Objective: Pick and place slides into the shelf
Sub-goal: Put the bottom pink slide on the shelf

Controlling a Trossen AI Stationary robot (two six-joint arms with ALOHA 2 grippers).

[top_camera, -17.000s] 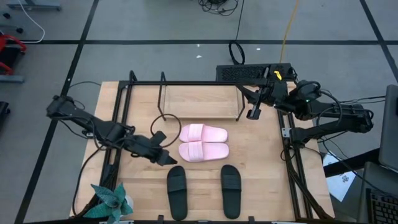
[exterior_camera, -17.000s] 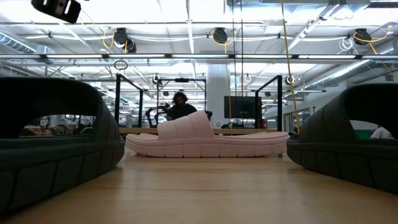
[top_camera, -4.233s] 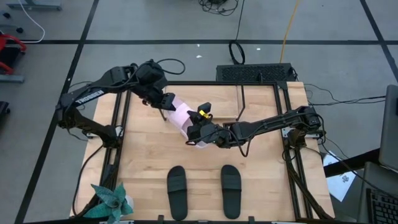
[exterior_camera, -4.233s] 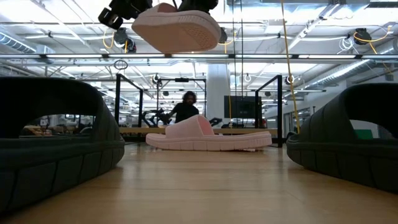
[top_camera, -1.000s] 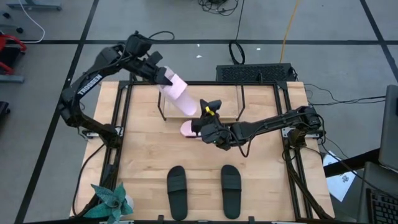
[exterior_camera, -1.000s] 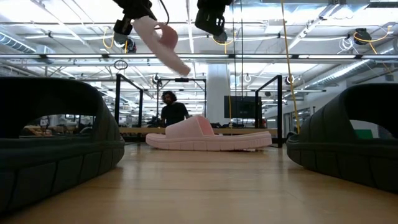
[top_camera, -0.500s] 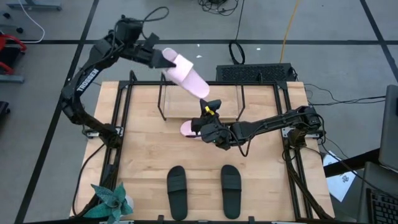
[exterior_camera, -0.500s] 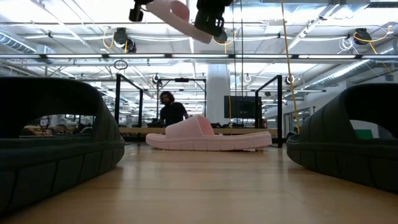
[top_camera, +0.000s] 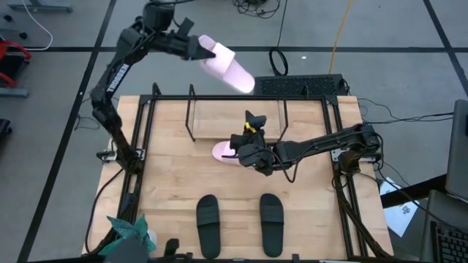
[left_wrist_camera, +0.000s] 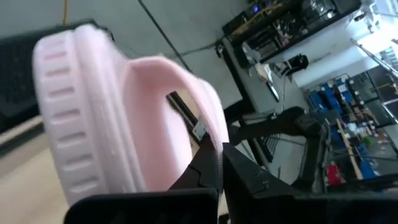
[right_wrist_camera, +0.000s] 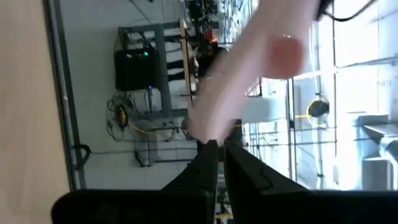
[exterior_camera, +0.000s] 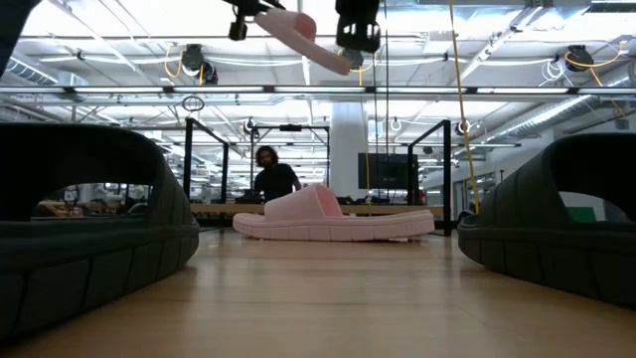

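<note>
A pale pink slide (top_camera: 228, 66) hangs high in the air over the table's far edge, with my left gripper (top_camera: 199, 47) shut on it; the low view shows it at the top (exterior_camera: 301, 36). The second pink slide (top_camera: 222, 152) lies sole down on the table in front of the shelf (top_camera: 235, 117), a black rod rack with a wooden base. My right gripper (top_camera: 253, 117) is shut and raised, pointing level toward the far edge beside the free end of the lifted slide (right_wrist_camera: 208, 124). Two black slides (top_camera: 208, 225) (top_camera: 271, 223) lie sole down near the front edge. My left gripper pinches the lifted slide's wide strap at its edge (left_wrist_camera: 208, 134) between its two fingers, coming level from the table's left. The slide is clear of everything, its free end slanting down toward the right. My right gripper's shut fingertips (right_wrist_camera: 211, 152) stand at that free end; whether they touch it I cannot tell.
A potted plant (top_camera: 131, 237) stands at the front left corner. The black table frame's rails (top_camera: 143, 139) run along both sides. A black box (top_camera: 300, 85) sits behind the far edge. A person (exterior_camera: 273, 179) shows in the room beyond.
My left gripper has risen and swung toward the far edge and the right, carrying the pink slide from hanging steeply over the shelf to a flatter slant above the far edge. My right gripper has moved down and to the left and closed further.
</note>
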